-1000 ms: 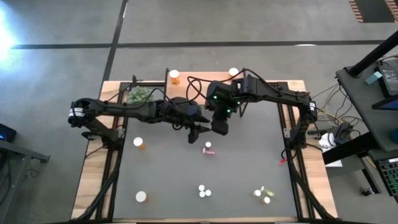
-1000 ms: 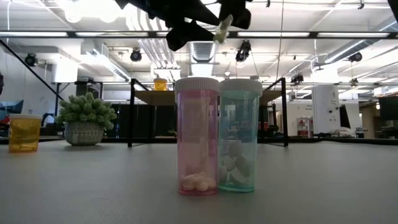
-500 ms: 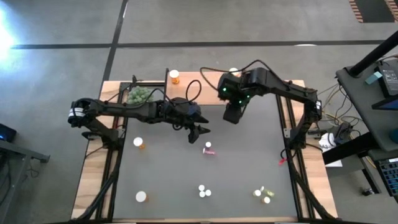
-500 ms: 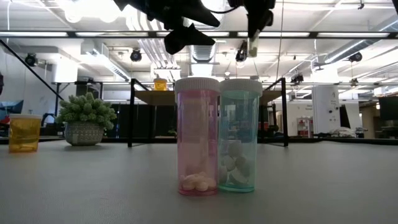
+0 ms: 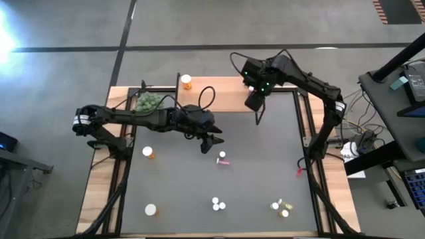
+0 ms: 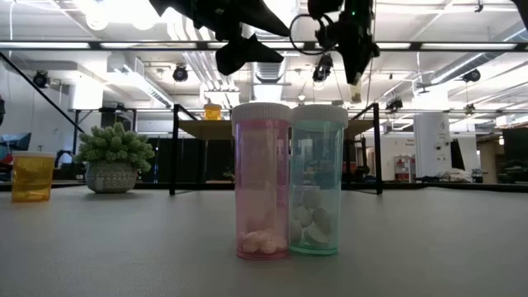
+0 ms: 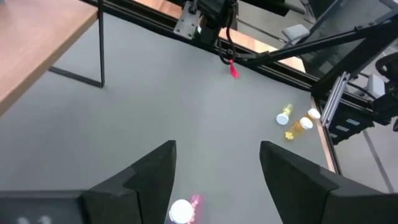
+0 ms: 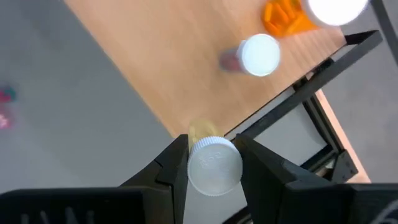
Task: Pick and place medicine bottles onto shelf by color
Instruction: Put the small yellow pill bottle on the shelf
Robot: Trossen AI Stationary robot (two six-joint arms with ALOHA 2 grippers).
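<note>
Carrying a white-capped bottle (image 8: 214,165) clamped in its jaws, the right gripper (image 8: 211,163) hangs at the shelf (image 5: 219,99) edge; lower it squarely beside its colour-mates, upright. Left gripper (image 7: 214,174), jaws spread, hovers over a pink bottle (image 7: 185,210).

The shelf (image 5: 219,93) stands at the far edge of the mat (image 5: 265,172), with a plant (image 5: 149,101) just left of it. On the shelf, one bottle (image 5: 186,81) sits at the left end. The right gripper (image 5: 257,118) hangs by the shelf's right end, closed on a small bottle (image 8: 214,165). The left gripper (image 5: 214,143) hovers mid-mat, fingers apart, above a lying bottle (image 5: 222,158). Nearer the front are a touching trio (image 5: 218,204) (close to the low camera) and another trio (image 5: 281,208) to the right; two single bottles (image 5: 149,152) (image 5: 151,210) stand at left.
</note>
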